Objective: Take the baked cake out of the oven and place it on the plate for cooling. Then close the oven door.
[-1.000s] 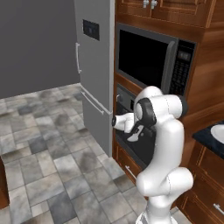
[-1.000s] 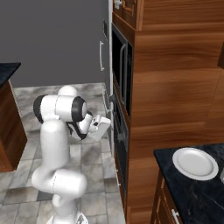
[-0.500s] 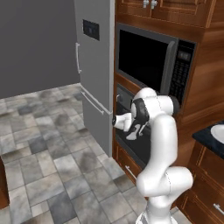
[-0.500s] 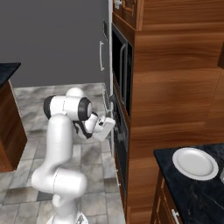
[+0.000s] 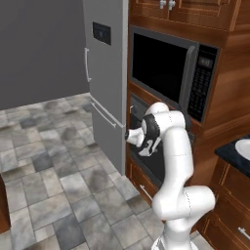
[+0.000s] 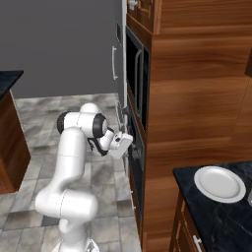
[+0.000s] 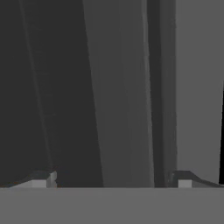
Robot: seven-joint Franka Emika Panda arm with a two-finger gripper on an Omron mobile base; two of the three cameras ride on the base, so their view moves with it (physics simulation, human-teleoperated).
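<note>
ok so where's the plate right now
The white plate sits on the dark counter at the lower right of the right base view, right of the wooden oven column; its edge also peeks in at the right of the left base view.

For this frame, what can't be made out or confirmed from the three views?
- Baked cake: hidden behind the shut dark grey oven door, left base view.
- Oven knobs and display: blocked by the white arm, left base view.
- White round plate: cut by the right edge in the left base view.
- Contact between the open jaws and the grey bar handle: hand view too close.
</note>
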